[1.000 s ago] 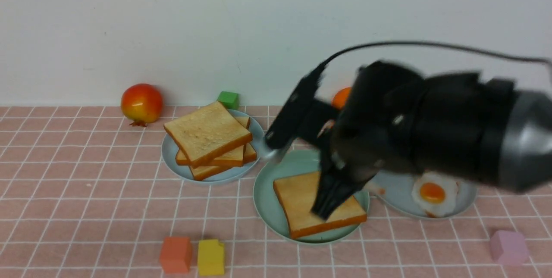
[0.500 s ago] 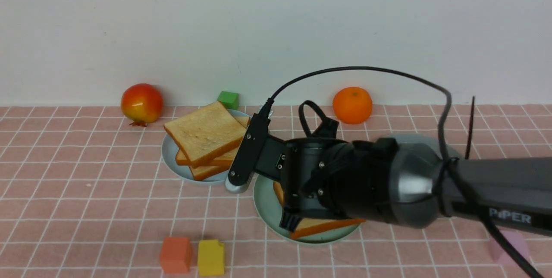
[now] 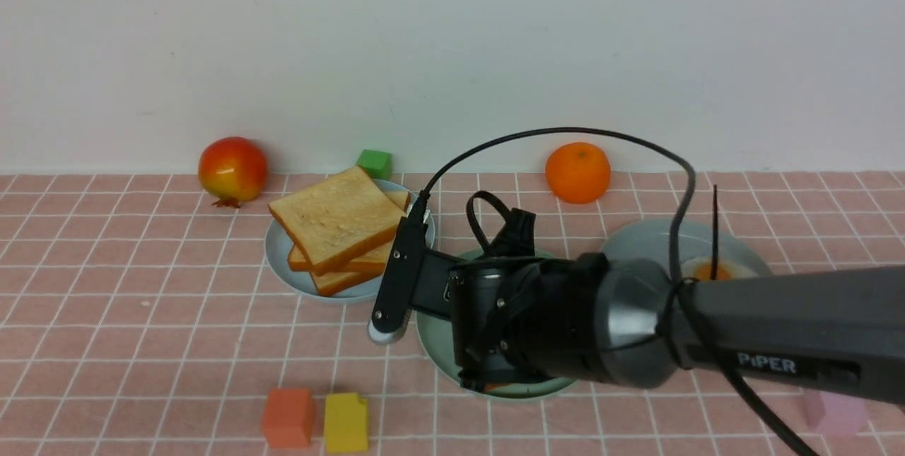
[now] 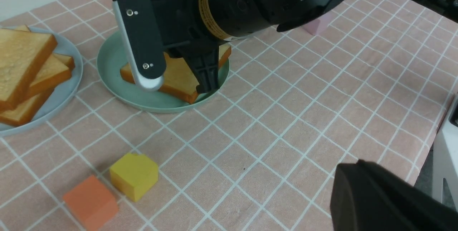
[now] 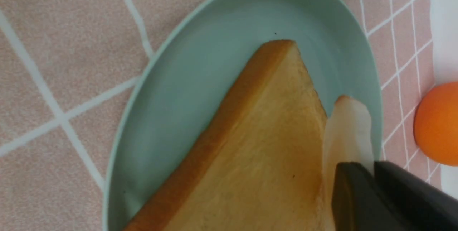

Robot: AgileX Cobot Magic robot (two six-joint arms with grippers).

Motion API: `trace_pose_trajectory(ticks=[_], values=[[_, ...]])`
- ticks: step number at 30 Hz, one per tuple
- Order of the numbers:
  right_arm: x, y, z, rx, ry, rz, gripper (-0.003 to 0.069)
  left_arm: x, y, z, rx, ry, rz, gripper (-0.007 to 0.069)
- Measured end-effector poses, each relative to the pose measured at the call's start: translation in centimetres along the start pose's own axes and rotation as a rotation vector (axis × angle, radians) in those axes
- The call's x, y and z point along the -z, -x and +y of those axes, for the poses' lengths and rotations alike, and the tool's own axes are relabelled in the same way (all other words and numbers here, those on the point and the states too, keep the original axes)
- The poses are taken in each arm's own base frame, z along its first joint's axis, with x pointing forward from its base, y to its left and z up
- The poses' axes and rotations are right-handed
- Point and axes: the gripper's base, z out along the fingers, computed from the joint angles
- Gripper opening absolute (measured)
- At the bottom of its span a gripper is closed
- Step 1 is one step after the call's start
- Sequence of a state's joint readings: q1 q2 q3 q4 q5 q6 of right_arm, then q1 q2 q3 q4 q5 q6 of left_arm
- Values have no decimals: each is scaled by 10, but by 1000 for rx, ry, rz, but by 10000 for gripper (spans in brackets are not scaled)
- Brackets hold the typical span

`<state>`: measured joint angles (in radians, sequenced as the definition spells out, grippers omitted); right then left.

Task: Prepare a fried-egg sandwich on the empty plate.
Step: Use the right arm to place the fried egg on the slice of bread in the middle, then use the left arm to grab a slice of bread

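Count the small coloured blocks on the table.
4. Green block by the back wall; orange block and yellow block side by side in front; pink block near right, partly behind the arm, which may hide more.

By the far wall I see a red-yellow fruit (image 3: 232, 169), a green block (image 3: 374, 162) and an orange (image 3: 577, 172). Left of centre, a pile of toast slices (image 3: 339, 219) sits on a pale blue-grey plate (image 3: 279, 258). Nearer me, an orange cube (image 3: 288, 417) and a yellow cube (image 3: 346, 421) stand side by side.
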<state>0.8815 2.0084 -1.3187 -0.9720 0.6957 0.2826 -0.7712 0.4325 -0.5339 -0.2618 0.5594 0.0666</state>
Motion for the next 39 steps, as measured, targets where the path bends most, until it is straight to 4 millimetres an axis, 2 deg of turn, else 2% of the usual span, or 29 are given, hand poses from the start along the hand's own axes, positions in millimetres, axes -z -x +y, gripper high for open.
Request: trace_pose_trajectory(ticks=[10,15,18,19,23,24,27,31,33,34,37,39], values=[[-10,-3,6,31,-5,41,76,0,-1,0,0,0,7,12],[-10,-3,8,29,-4,53,116,0,-1,0,0,-1,8,12],[-9,-3,10,25,2,64,187,0,-1,0,0,-1,8,12],[-9,-3,11,26,3,66,240,0,-1,0,0,-1,8,12],[-9,-3,12,27,4,69,374,0,-1,0,0,-1,8,12],[-9,-3,12,27,3,70,374,0,-1,0,0,-1,8,12],[-2,0,15,38,-3,75,453,0,-1,0,0,-1,8,12],[20,8,17,46,-21,50,480,0,-1,0,1,-1,9,12],[38,11,14,38,-37,34,484,0,-1,0,21,0,9,12],[39,11,13,32,-38,34,484,0,-1,0,24,0,9,12],[83,8,1,-37,-56,39,468,-10,3,1,141,17,89,12],[104,0,-8,-98,-49,58,441,-19,10,2,175,41,153,12]])
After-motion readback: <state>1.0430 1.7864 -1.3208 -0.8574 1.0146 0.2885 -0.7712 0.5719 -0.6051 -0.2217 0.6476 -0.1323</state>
